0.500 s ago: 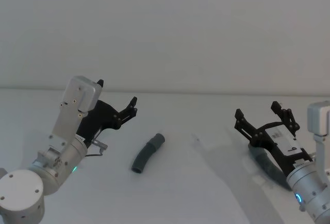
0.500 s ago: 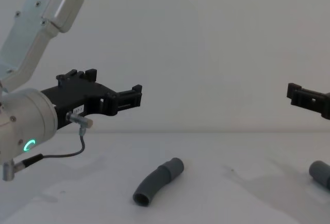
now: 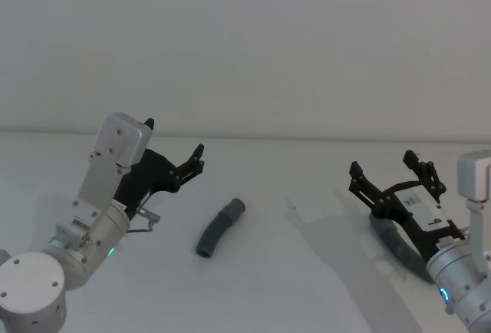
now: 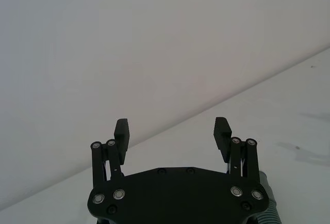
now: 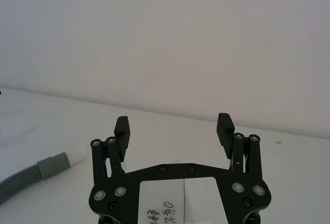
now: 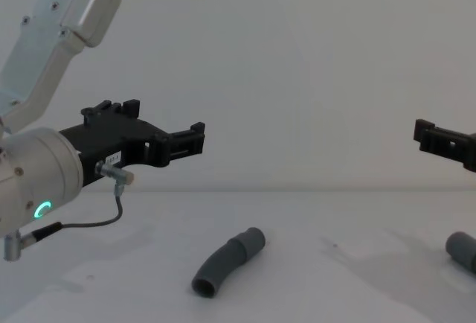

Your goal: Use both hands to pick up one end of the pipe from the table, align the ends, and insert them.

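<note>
Left gripper (image 3: 175,137), fingers wide, hovers above table (image 3: 299,295) left side. Right gripper (image 3: 383,163), fingers wide, hovers over sleeve (image 3: 393,246) near right edge. Bent tube (image 3: 219,228) lies mid-table.

Left thick silver cylindrical metal arm (image 3: 90,232): small screws on flat end cap, green glowing ring (image 6: 44,208), thin grey cable (image 6: 118,198) at wrist.
Left black plastic two-finger tool (image 4: 171,126): silver rivets at linkage joints.
Right black plastic two-finger tool (image 5: 174,122): same rivets, white label (image 5: 183,198) with handwritten marks.
Right silver arm (image 3: 462,270): blue-green ring (image 3: 444,295).
</note>
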